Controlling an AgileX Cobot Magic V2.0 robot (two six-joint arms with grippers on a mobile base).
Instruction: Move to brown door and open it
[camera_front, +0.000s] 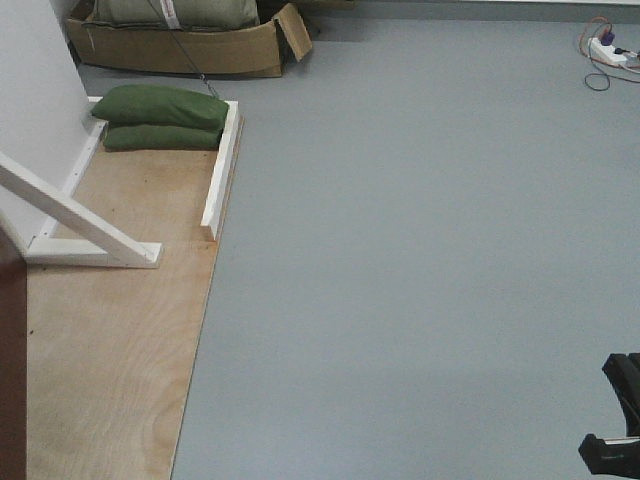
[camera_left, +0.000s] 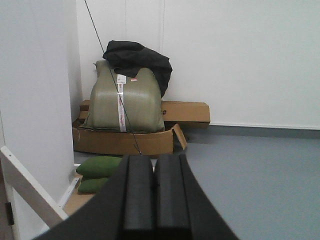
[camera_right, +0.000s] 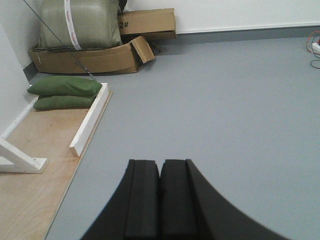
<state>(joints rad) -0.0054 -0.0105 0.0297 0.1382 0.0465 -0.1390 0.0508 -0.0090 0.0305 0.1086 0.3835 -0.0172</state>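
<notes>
Holding the left gripper (camera_left: 155, 200) fully closed, with its two black fingers (camera_left: 137, 195) pressed flat against each other and no gap between, gripping nothing and touching nothing. Pointing it toward a cardboard box (camera_left: 125, 141) against the white wall (camera_left: 240, 60), with an olive sack (camera_left: 127, 102) sitting in the box and a black cloth (camera_left: 137, 57) draped over the sack's top. Holding the right gripper (camera_right: 160, 200) closed likewise, finger against finger, empty, hanging over the grey floor (camera_right: 225, 110) and meeting nothing. Catching only a sliver of the brown door (camera_front: 10, 380) at the far left edge of the front view, low down, bordering the plywood sheet (camera_front: 110, 350) and well apart from both grippers. Seeing a white wooden brace (camera_front: 75, 225) slanting down onto that sheet near the door, a white batten (camera_front: 222, 170) running along part of the sheet's right edge, and two green sandbags (camera_front: 165, 118) stacked at its far end. Glimpsing a black piece of arm hardware (camera_front: 615, 420) at the lower right corner of the front view, too cropped for telling more. Spotting a power strip (camera_front: 612, 50) with its cables on the floor at the top right.
</notes>
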